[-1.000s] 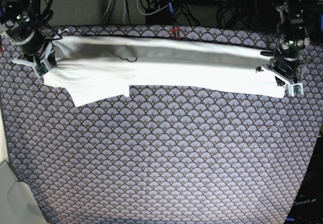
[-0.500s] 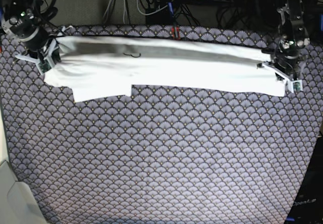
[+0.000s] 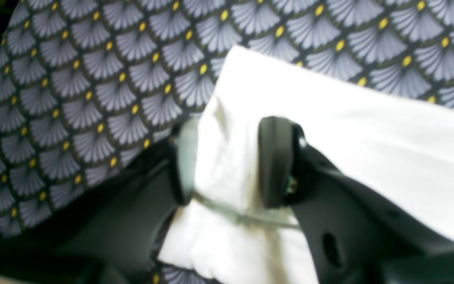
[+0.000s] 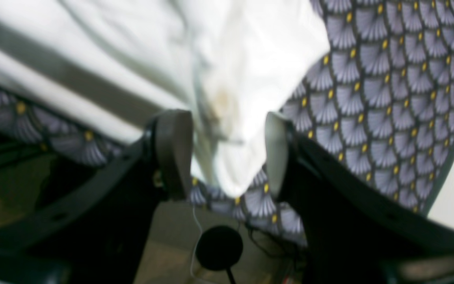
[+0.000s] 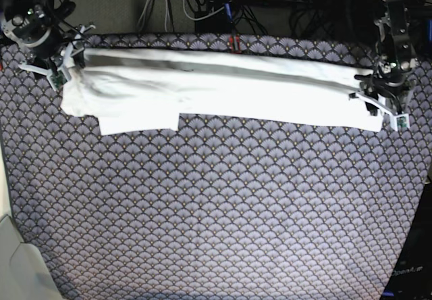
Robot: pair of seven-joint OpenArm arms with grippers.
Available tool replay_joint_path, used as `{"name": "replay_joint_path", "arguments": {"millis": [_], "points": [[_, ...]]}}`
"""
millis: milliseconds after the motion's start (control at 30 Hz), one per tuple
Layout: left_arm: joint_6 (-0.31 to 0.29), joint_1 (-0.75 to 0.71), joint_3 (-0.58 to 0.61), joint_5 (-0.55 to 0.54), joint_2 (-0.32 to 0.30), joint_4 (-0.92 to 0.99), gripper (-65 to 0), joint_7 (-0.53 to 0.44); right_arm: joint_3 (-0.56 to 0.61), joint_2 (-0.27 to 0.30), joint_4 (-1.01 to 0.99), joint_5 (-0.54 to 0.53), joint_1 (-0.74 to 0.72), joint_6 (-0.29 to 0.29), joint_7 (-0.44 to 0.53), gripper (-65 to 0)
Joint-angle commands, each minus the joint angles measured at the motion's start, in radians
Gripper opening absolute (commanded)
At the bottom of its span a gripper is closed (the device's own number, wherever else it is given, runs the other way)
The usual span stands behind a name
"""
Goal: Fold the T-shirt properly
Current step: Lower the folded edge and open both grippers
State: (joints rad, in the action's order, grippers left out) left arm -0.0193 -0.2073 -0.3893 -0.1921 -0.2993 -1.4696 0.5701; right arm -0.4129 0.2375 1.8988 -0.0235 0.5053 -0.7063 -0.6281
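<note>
White T-shirt lies folded in a long band across the tabletop's far edge. Left claw and right claw stand parted around its ends, seemingly loose.

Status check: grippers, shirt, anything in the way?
Left gripper and right gripper open, cloth between jaws. T-shirt folded lengthwise, flat on patterned table cover. Nothing obstructing.

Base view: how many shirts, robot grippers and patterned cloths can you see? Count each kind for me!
Shirt: 1
Grippers: 2, the left gripper and the right gripper
Patterned cloth: 1
Total: 4
</note>
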Motion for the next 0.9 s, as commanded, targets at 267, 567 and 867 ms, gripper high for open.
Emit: {"name": "replay_joint_path", "arguments": {"millis": [267, 567, 867], "points": [[0.006, 0.004, -0.003, 0.0, -0.01, -0.024, -38.8, -0.023, -0.082, 0.023, 0.055, -0.008, -0.032, 0.008, 0.017, -34.3], [0.006, 0.004, -0.007, 0.0, -0.008, -0.026, -38.8, -0.023, 0.105, 0.043, 0.058, -0.005, -0.35, 0.008, -0.255, -30.3], [0.006, 0.002, -0.004, 0.0, -0.007, -0.026, -38.8, -0.023, 0.227, 0.003, -0.281, -0.005, -0.604, 0.008, -0.349, -30.4]]}}
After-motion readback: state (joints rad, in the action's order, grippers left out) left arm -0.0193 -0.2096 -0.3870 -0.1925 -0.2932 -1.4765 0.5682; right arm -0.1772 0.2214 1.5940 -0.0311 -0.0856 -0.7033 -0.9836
